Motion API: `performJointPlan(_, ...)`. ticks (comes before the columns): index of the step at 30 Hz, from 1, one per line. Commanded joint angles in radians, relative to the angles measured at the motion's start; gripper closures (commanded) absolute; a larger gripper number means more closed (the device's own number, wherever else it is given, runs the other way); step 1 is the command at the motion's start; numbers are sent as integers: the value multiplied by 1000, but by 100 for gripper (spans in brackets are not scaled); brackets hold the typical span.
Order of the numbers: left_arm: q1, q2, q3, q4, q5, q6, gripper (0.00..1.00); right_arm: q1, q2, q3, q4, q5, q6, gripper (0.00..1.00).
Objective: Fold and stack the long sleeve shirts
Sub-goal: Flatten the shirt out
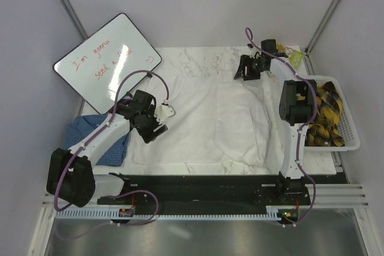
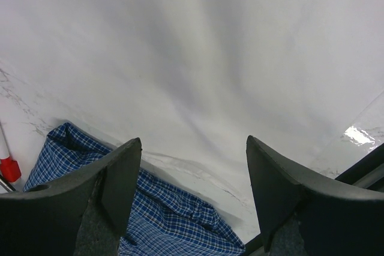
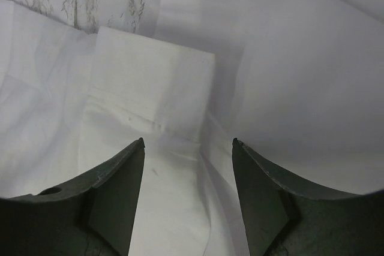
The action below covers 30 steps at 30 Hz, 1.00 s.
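Observation:
The large white shirt [image 1: 210,121] lies spread flat over the middle of the marble table [image 1: 198,58]. The blue checked shirt [image 1: 99,139] lies folded at the table's left front, partly under the left arm. My left gripper [image 1: 161,121] is open and empty over the white shirt's left edge; its wrist view shows white cloth [image 2: 198,58] and the blue shirt [image 2: 168,220] below the fingers. My right gripper [image 1: 247,70] is open and empty over the white shirt's far right part, with a folded white cuff [image 3: 150,82] in its wrist view.
A whiteboard [image 1: 108,61] with red writing leans at the back left. A white basket [image 1: 345,139] with yellow-black cloth stands at the right edge. A red-capped marker [image 2: 7,163] lies beside the blue shirt. Grey walls close in on both sides.

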Motion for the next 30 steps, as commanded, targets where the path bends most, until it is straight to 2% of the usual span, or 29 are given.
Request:
performJointPlan(1,3,-2,45,-6,24,-29,22,-26,21,33,42,-78,67,32)
performJointPlan(6,4,24,56,-8,12,-29,22,-26,36,37,65,-117,101,38)
performJointPlan(12,4,40,67,-14,-2,-19,22,-26,42,36,94,-206,150,49)
performJointPlan(14,3,43,67,-12,-5,-16,22,-26,42,33,97,-223,159,56)
performJointPlan(15,3,43,67,-12,-5,-14,22,-28,41,34,102,-226,159,59)
performJointPlan(16,4,43,67,-14,-7,-14,22,-26,35,33,102,-238,160,69)
performJointPlan(21,3,43,63,-11,-10,-17,22,-32,-19,16,114,-273,164,100)
performJointPlan(27,32,21,94,-11,27,-58,22,-32,-148,-79,161,-426,194,100)
performJointPlan(30,75,-20,146,-11,97,-98,22,3,-299,-179,191,-499,219,100)
